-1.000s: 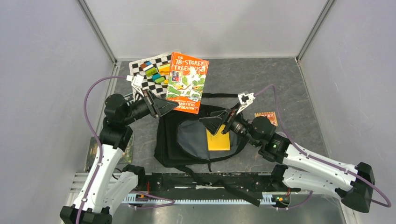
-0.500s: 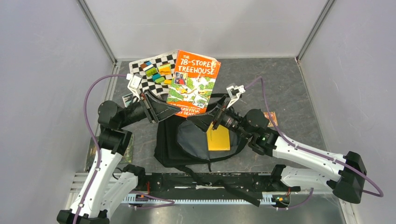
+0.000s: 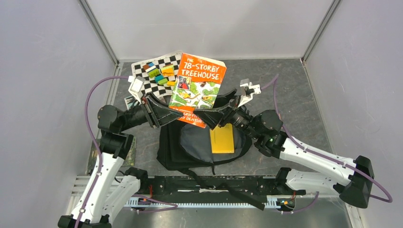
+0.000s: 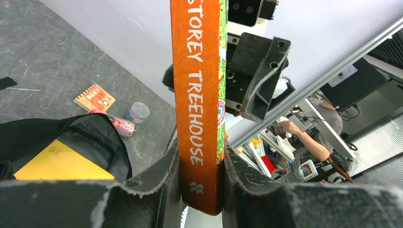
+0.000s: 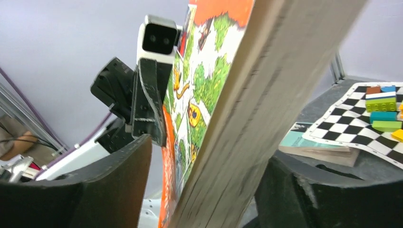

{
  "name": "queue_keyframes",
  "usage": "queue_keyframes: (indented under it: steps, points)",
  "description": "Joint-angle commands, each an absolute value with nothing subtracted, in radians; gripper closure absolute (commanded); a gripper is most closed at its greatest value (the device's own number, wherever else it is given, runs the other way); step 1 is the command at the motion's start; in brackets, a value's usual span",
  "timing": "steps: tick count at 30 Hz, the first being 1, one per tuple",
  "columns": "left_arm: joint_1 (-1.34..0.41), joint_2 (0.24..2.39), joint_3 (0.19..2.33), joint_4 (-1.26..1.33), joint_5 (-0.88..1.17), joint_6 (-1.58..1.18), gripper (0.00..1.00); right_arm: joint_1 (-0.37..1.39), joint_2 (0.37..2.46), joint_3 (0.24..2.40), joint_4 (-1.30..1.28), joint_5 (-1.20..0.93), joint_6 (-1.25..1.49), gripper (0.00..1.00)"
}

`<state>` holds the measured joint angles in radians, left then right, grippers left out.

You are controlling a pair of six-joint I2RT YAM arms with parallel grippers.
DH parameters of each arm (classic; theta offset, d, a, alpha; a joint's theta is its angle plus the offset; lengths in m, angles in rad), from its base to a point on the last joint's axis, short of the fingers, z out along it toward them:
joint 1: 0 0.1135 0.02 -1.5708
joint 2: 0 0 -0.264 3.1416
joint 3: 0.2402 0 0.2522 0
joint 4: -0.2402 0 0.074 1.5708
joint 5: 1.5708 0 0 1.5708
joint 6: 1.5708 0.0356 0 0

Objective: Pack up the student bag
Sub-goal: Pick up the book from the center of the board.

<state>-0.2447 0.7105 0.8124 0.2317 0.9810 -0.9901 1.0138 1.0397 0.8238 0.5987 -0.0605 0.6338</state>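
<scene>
You're in a robotics lab test cell: grey panel walls [image 3: 209,23] on alu. posts [image 3: 97,31] at 9, 12, 3 o'clock. Arms [image 3: 102,171] bolted to rail [image 3: 180,183] at 6. Left-wrist cam: person [image 4: 316,137] at bench w/ screen [image 4: 366,83] outside.

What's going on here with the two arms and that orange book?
The left gripper is shut on the spine of the orange Treehouse book, holding it up near the far edge of the open student bag. The right gripper, jaws open, straddles the book's page edge without clamping it. A yellow book already lies inside the bag.
</scene>
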Motion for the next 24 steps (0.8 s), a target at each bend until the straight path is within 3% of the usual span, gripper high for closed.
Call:
queue_keyframes:
  steps: [1, 5, 6, 7, 8, 9, 11, 16, 24]
  points:
    - [-0.252, 0.689, 0.789, 0.325, 0.999, -1.008, 0.98, 1.013, 1.049, 0.895, 0.682, -0.08, 0.575, 0.33]
    - [-0.252, 0.683, 0.772, 0.257, 0.982, -0.952, 0.98, 1.014, 1.029, 0.869, 0.673, -0.043, 0.564, 0.71]
    - [-0.253, 0.685, 0.781, 0.194, 0.974, -0.907, 0.89, 1.014, 1.015, 0.862, 0.653, -0.024, 0.555, 0.81]
    - [-0.253, 0.687, 0.796, 0.109, 0.96, -0.828, 0.7, 1.014, 1.002, 0.858, 0.616, 0.02, 0.55, 0.9]
    - [-0.253, 0.691, 0.819, -0.029, 0.921, -0.727, 0.43, 1.014, 0.984, 0.859, 0.544, 0.085, 0.544, 0.98]
    - [-0.252, 0.695, 0.841, -0.158, 0.86, -0.644, 0.23, 1.014, 0.966, 0.864, 0.457, 0.15, 0.539, 1.0]
    - [-0.252, 0.715, 0.862, -0.34, 0.735, -0.5, 0.04, 1.014, 0.929, 0.866, 0.294, 0.3, 0.537, 1.0]
    - [-0.253, 0.791, 0.804, -0.523, 0.521, -0.428, 0.0, 1.014, 0.857, 0.819, -0.009, 0.472, 0.53, 1.0]
    - [-0.276, 0.819, 0.63, -0.478, 0.465, -0.525, 0.0, 1.014, 0.76, 0.678, -0.236, 0.366, 0.638, 1.0]
